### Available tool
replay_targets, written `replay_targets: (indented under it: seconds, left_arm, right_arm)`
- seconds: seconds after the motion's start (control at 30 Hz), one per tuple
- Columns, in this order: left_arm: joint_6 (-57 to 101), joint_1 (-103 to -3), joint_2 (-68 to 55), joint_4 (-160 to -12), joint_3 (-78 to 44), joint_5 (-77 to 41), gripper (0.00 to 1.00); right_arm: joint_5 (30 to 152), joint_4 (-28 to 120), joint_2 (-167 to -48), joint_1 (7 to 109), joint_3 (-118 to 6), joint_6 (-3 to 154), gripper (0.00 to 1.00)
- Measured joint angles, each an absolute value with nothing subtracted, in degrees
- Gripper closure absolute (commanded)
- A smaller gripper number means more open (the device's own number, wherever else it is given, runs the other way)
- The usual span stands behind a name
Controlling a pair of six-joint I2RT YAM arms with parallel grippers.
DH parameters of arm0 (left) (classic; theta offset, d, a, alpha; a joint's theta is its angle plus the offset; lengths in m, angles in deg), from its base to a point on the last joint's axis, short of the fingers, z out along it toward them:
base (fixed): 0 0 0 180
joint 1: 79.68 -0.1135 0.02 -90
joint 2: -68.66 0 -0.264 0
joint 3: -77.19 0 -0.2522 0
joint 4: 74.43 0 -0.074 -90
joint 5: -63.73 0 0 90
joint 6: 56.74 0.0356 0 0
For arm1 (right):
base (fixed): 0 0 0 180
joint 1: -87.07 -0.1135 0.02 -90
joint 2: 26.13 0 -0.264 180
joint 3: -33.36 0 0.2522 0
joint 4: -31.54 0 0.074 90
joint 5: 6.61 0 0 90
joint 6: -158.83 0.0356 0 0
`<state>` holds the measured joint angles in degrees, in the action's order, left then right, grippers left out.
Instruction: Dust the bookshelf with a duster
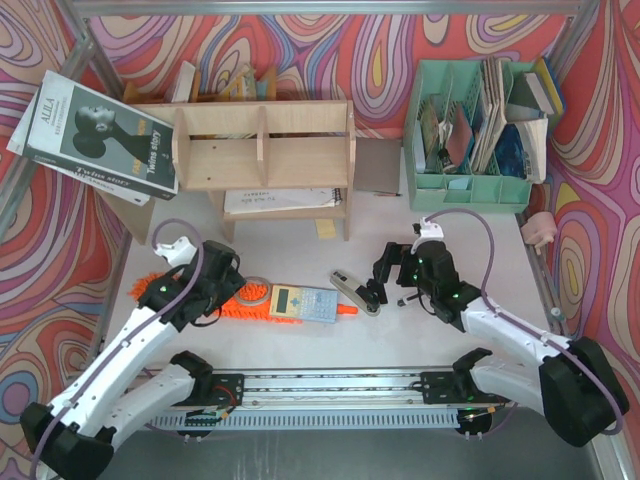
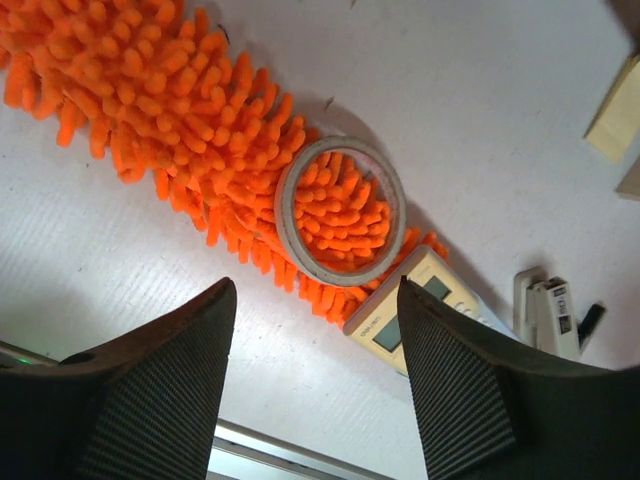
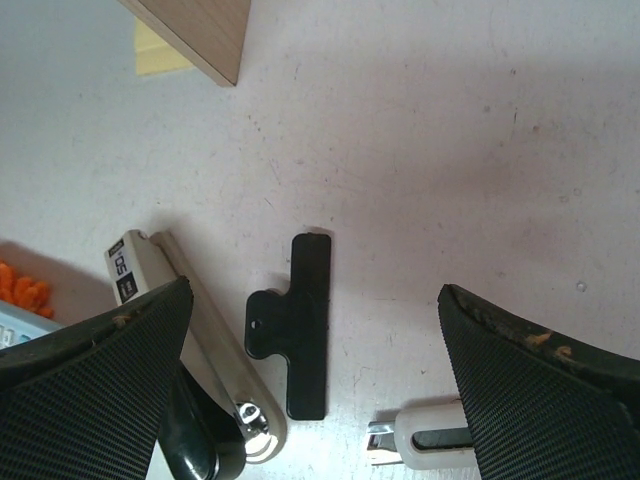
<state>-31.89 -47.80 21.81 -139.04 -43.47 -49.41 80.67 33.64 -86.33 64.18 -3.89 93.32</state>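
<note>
While seemingly ungripped, duster (image 2: 150, 100) under left hand (image 2: 312, 300).

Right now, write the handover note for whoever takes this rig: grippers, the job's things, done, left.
Left gripper: open, empty, over the duster head.
Right gripper: open, empty, above a black clip, a stapler beside it.
Duster lies flat on the table in front of the bookshelf, a tape roll and a calculator lying on it.
Done: nothing; the duster is not yet picked up.
Left: deal with those two items, grasp the duster, dust the bookshelf.
</note>
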Motion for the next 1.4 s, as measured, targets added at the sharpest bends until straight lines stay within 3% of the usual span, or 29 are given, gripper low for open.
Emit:
replay_targets:
  seconds: [0.2,0.33,0.67,1.4]
  left_arm:
    - [-33.66,-47.74,18.09,-136.00,-47.47,-46.96,0.59]
    - [-34.69,-47.72,16.04,-134.80,-47.84,-46.87,0.63]
    - [-37.29,-47.74,15.36,-133.73,-50.44,-47.33,0.61]
    - [-36.59,-47.74,8.76,-128.70,-51.66,-48.23,0.66]
  right_arm:
    - [80.67,31.10,-88.47,64.13,-3.08,93.34,0.01]
    - [80.80,29.59,-88.56,64.13,-2.51,93.34,0.02]
    - [81.13,28.63,-88.34,64.13,-1.68,93.76,0.02]
    - [82.96,28.44,-87.64,64.13,-1.64,93.78,0.02]
